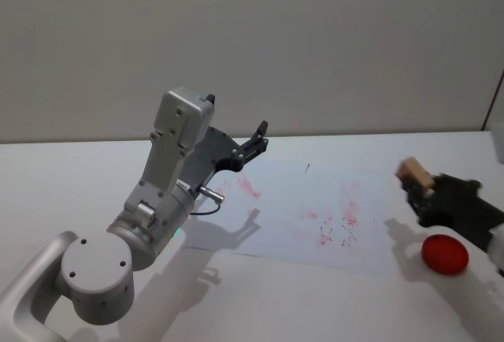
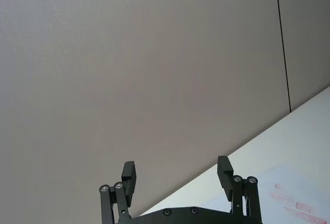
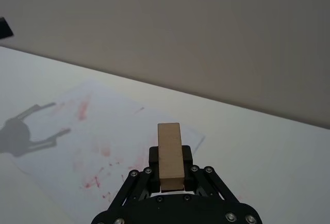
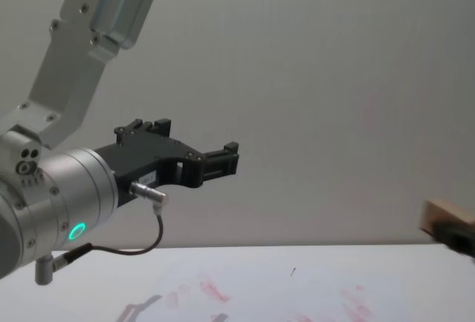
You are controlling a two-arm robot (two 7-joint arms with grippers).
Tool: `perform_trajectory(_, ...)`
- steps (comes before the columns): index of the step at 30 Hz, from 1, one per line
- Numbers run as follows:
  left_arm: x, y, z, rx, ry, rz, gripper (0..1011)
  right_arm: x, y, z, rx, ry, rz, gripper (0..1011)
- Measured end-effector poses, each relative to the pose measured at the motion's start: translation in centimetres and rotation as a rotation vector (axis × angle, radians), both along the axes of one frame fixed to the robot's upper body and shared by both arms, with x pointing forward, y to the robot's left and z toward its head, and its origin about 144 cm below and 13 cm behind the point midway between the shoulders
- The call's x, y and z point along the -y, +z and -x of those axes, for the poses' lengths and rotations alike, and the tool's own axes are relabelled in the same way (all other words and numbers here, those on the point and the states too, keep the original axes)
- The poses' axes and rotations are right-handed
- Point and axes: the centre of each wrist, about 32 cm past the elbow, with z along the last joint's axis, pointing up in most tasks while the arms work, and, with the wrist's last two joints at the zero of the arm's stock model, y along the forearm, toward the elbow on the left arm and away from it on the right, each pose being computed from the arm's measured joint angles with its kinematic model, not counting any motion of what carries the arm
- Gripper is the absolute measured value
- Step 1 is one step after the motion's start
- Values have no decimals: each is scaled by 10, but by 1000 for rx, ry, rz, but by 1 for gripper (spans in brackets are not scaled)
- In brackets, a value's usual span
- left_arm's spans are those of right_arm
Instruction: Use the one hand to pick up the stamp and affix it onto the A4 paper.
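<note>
The stamp (image 1: 413, 173), a light-brown wooden block, is held in the air just past the right edge of the A4 paper (image 1: 315, 204). My right gripper (image 1: 420, 187), the hand, is shut on its lower part. In the right wrist view the stamp (image 3: 169, 144) stands upright between the black fingers (image 3: 187, 155), with the A4 paper (image 3: 103, 131) and its red-pink prints ahead of it. The chest view has the stamp (image 4: 442, 217) at the right edge, well above the sheet (image 4: 297, 292). My left gripper (image 1: 256, 139) hangs open above the paper's far left corner, nothing in it.
A round red ink pad (image 1: 445, 253) lies on the white table (image 1: 71, 176) near the front right, beside the right arm. The big silver left arm (image 1: 169, 176) with its cable rises over the table's left half. A plain wall stands behind.
</note>
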Motion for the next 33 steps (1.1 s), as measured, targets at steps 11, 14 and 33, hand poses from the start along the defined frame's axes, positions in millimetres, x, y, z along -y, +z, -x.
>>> perform_trajectory(11, 0, 0, 0, 0, 0, 0, 1001, 34, -14, 24, -68, -73, 65, 218)
perform_trajectory(14, 0, 0, 0, 0, 0, 0, 1001, 37, -15, 26, -76, -75, 75, 218)
perform_trajectory(33, 0, 0, 0, 0, 0, 0, 1001, 43, -26, 29, -143, -73, 146, 218)
